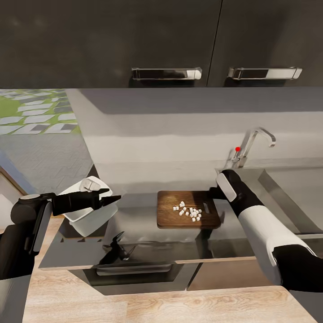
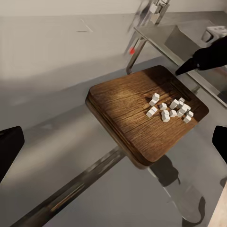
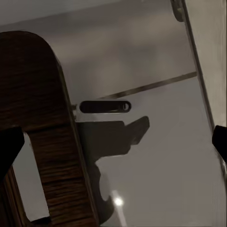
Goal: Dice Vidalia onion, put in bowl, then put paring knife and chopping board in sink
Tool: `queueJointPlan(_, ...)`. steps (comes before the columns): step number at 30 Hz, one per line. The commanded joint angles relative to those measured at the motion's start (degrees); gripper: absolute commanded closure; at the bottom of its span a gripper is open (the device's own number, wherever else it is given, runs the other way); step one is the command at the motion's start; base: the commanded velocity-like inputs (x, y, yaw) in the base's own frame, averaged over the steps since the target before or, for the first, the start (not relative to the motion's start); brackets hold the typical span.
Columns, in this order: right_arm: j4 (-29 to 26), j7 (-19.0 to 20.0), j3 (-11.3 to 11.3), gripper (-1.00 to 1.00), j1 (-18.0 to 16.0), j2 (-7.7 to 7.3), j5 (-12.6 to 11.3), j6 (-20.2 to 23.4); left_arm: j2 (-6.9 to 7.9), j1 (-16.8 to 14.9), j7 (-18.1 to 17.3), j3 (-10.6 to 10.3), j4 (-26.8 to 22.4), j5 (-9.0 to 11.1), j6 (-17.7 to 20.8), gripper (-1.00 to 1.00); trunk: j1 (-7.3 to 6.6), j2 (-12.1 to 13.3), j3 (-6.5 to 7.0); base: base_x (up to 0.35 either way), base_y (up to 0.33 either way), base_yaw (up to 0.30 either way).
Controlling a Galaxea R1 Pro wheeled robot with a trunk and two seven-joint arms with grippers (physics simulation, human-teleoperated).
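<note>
The brown chopping board (image 1: 188, 210) lies on the grey countertop (image 1: 134, 242), with several white diced onion cubes (image 1: 189, 212) heaped near its slot handle. These cubes (image 2: 171, 109) also sit on the board (image 2: 127, 118) in the left wrist view. My right gripper (image 1: 211, 193) is open, low beside the board's far right corner (image 3: 42, 123). A dark reflection of my right gripper shows in the worktop there. Above the white bowl (image 1: 87, 214) at the counter's left end, my left gripper (image 1: 112, 198) hangs open. The sink (image 1: 287, 188) is to the right.
A chrome tap (image 1: 253, 141) with a red dot stands behind the sink's near corner. Dark wall cabinets with chrome handles (image 1: 166, 73) hang overhead. A drawer handle (image 1: 134, 268) sits under the counter's front edge, and pale wood (image 1: 179, 305) runs below.
</note>
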Motion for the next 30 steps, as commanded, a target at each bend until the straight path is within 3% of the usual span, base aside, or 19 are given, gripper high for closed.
queueJointPlan(1,0.0,-0.9,0.4,-1.00,-0.1,-0.04,-0.6,0.1,0.00,-0.1,-0.2,0.0,0.0,0.1,0.5,-1.00,0.03,-0.1,-0.11,0.000,0.000,0.000)
queueJointPlan(12,-0.1,-2.2,0.4,-1.00,-0.1,0.12,-0.7,-0.1,0.00,-0.1,-0.2,0.1,0.0,0.1,0.5,-1.00,0.03,-0.1,-0.11,0.000,0.006,0.000)
queueJointPlan(22,-0.1,-2.3,0.3,-1.00,-0.1,0.12,-0.7,0.0,0.00,-0.1,-0.2,0.1,0.0,0.1,0.5,-1.00,0.03,-0.1,-0.11,0.000,0.187,0.000)
queueJointPlan(30,-0.1,-2.3,0.3,-1.00,-0.1,0.12,-0.7,0.0,0.00,-0.1,-0.2,0.0,0.0,0.1,0.5,-1.00,0.03,-0.1,-0.11,0.000,0.039,0.000)
